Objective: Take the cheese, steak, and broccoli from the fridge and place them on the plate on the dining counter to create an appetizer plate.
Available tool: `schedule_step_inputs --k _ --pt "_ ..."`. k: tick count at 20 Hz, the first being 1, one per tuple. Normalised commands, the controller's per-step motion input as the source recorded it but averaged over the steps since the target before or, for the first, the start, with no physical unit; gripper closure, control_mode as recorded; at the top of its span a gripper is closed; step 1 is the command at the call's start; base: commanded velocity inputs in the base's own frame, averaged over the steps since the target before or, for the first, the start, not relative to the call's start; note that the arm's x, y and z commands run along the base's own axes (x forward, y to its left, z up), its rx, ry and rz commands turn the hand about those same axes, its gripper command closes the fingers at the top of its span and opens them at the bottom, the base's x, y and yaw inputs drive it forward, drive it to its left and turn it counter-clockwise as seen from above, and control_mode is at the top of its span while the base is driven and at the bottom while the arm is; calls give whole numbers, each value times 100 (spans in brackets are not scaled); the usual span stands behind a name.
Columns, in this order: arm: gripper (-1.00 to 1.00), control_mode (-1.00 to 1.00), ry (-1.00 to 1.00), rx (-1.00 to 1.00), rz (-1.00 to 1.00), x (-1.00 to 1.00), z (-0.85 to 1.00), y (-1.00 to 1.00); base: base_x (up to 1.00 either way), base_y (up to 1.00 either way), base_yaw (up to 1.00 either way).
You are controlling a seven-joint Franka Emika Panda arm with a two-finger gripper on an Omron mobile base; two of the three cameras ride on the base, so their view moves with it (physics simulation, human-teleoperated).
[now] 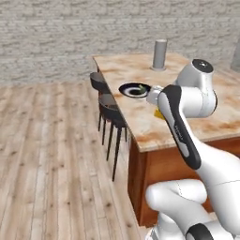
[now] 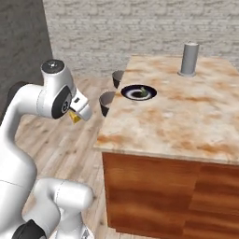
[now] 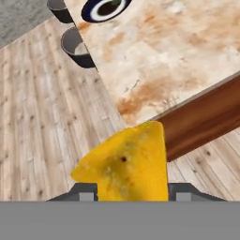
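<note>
A yellow-orange cheese wedge (image 3: 127,165) sits between the fingertips of my gripper (image 3: 133,193), which is shut on it. From the right base camera the cheese (image 2: 74,116) pokes out below the hand, in the air beside the near corner of the dining counter (image 2: 186,121). The same cheese (image 1: 159,114) peeks out behind my forearm in the left base view. On the counter lies the dark plate (image 2: 138,92) with a white ring; a small dark green broccoli (image 2: 140,92) rests on it. The plate (image 1: 134,89) (image 3: 104,8) lies well ahead of the gripper.
A grey cylinder (image 2: 189,59) stands on the counter's far side. Black stools (image 1: 111,110) line the counter's edge by the plate, seen from above as dark bowls (image 3: 79,48). Wooden floor (image 1: 51,159) spreads to the left, and a brick wall closes the back.
</note>
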Motion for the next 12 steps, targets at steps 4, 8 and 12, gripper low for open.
schedule_step_inputs --k 4,8,12 --pt "100 100 0 0 0 0 0 0 73 100 -31" --pt "100 100 0 0 0 0 0 0 72 98 -37" --pt "100 100 0 0 0 0 0 0 61 84 -44"
